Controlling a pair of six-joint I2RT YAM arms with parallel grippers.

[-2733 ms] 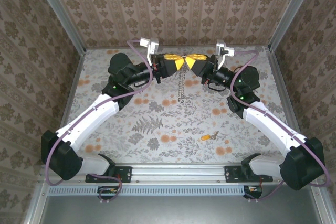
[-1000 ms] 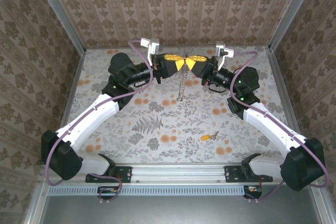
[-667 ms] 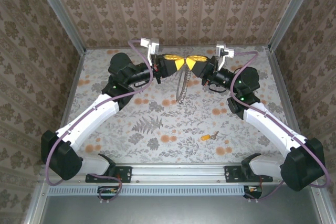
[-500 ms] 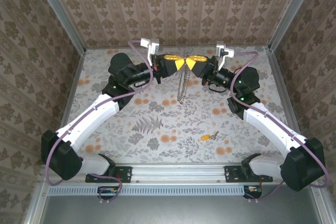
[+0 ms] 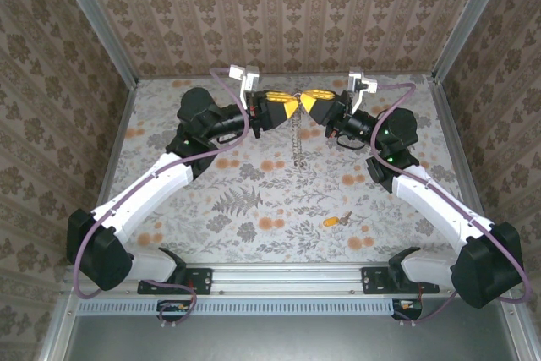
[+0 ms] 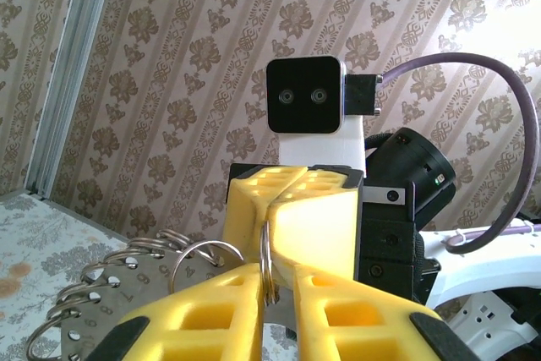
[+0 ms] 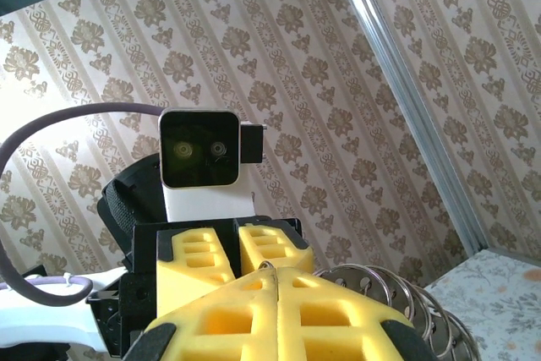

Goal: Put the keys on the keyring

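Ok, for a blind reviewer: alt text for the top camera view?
Two robot arms meet over the floral table, left gripper and right gripper tip to tip at the keyring, its chain dangling. The key lies apart, nearer the bases.

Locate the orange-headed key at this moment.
Top view: the key lies on the table, right of centre toward the near edge, left of the right arm and well nearer than the keyring.

tiny orange-headed key (image 5: 336, 221) lies flat; keyring (image 5: 297, 137) chain dangles straight.
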